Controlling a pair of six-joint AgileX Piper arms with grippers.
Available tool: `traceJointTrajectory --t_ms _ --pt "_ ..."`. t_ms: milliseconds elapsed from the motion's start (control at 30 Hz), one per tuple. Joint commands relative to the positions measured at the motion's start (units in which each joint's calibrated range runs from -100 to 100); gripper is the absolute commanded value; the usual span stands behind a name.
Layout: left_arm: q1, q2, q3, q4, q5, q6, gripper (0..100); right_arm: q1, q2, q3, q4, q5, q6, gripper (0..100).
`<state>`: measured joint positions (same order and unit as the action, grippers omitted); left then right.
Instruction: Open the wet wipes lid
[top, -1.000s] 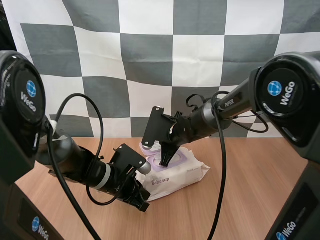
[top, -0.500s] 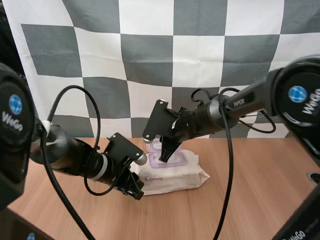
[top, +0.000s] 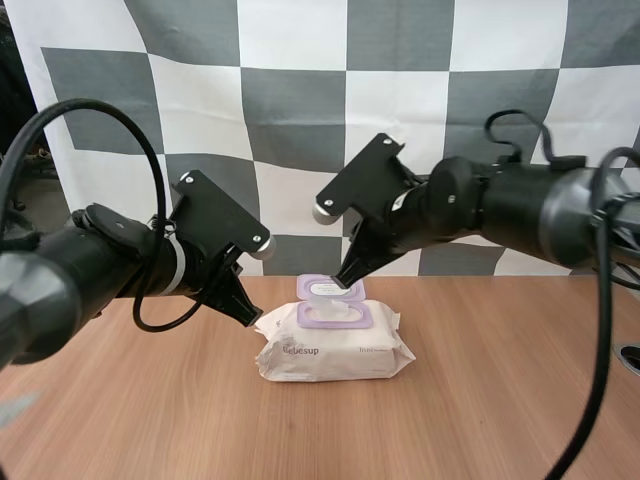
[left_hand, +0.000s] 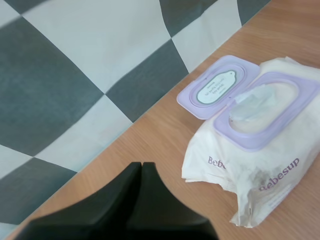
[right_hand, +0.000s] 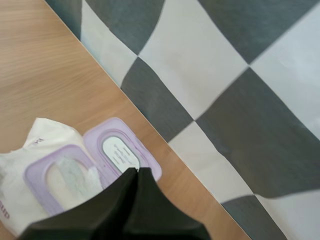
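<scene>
The wet wipes pack (top: 335, 350) is lying long-ways across the table (top: 480, 400), its lid (top: 325, 289) flipped open toward the back. The right gripper (top: 350, 277) is lifting away, well above the lid, closed and empty. The left gripper (top: 248, 318), closed and empty too, is lifting up and away from the pack's left end

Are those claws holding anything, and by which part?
Nothing: the left gripper and right gripper are both shut empty, near the wet wipes pack.
</scene>
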<state>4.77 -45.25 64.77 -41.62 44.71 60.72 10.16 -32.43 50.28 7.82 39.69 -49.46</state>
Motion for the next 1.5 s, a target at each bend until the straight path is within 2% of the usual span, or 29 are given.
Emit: traceJointTrajectory --t_ms 0,100,167,233,300,367,400,433,500,600,767,800,900,1033,1133,1200,1267,1333,1400,1467 --pt "-0.36 -32.83 -0.06 5.19 -1.57 -32.54 0 -3.23 -29.66 0.03 -1.84 10.06 1.41 0" --pt "-1.31 -38.79 0.78 16.58 -1.36 -45.96 0 -6.65 -39.43 0.35 2.11 16.38 6.6 0" --pt "-1.95 -41.65 2.64 26.44 -2.42 -53.16 0 -7.51 -47.6 2.13 7.31 15.44 5.84 0" --pt "-2.39 -43.23 5.03 36.24 -5.14 -59.95 0 -7.59 -56.78 4.63 13.49 10.14 4.4 0" --pt "-2.72 -44.01 7.81 46.27 -7.63 -68.05 0 -7.44 -64.6 7.93 18.15 -0.24 3.16 0" --pt "-3.14 -44.01 11.77 55.92 -12.21 -76.97 0 -7.27 -67.57 13.59 20.2 -11.61 3.36 0" --pt "-3.22 -44.12 13.62 59.77 -15.05 -79.87 0 -6.97 -67.57 14.93 19.32 -13.91 3.36 0" --pt "-3.3 -44.34 15.81 63.01 -17.34 -81.97 0 -6.98 -67.48 17.52 16.53 -14.87 3.63 0" --pt "-3.3 -44.34 19.99 67.49 -20.69 -84.07 0 -7.24 -66.5 24.08 16.53 -19.28 1.05 0" --pt "-3.3 -44.34 25.91 69.69 -26.28 -84.17 0 -7.65 -66.5 32.07 16.77 -25.67 -4.3 0" --pt "-4.72 -44.34 35.23 70.74 -37.82 -83.97 0 -9.39 -67.57 43.94 21.18 -32.12 -4.88 0" --pt "-4.77 -44.34 35.23 71.58 -37.52 -83.7 0 -9.7 -67.57 45.3 21.97 -32.4 -4.79 0" --pt "-4.79 -44.97 35.23 73.01 -34.11 -83.7 0 -10.83 -67.57 48.7 30.49 -31.01 -3.84 0" --pt "-4.86 -48.34 35.23 70.42 -30.87 -86.37 0 -12.03 -67.57 49.72 32.8 -29.63 -2.99 0" --pt "-4.86 -51.69 35.23 68.5 -24.4 -87.95 0 -12.93 -67.57 49.72 30.96 -26.19 -3.11 0" --pt "-4.86 -54.27 35.23 68.5 -19.44 -87.95 0 -13.31 -67.57 49.72 26.04 -23.28 -3.6 0" --pt "-4.86 -54.75 35.23 68.98 -12.19 -87.85 0 -13.43 -67.57 49.72 17.84 -18.26 -5.6 0" --pt "-4.77 -54.75 35.23 70.61 -7.41 -87.85 0 -13.43 -67.57 49.72 13.85 -12.1 -5.75 0" --pt "-4.77 -54.75 35.23 71.67 -7.47 -87.85 0 -13.43 -67.57 49.72 13.73 -9.14 -5.4 0" --pt "-4.77 -54.75 35.23 72.48 -7.68 -87.85 0 -13.43 -67.57 49.72 15.01 -10.38 -1.41 0"
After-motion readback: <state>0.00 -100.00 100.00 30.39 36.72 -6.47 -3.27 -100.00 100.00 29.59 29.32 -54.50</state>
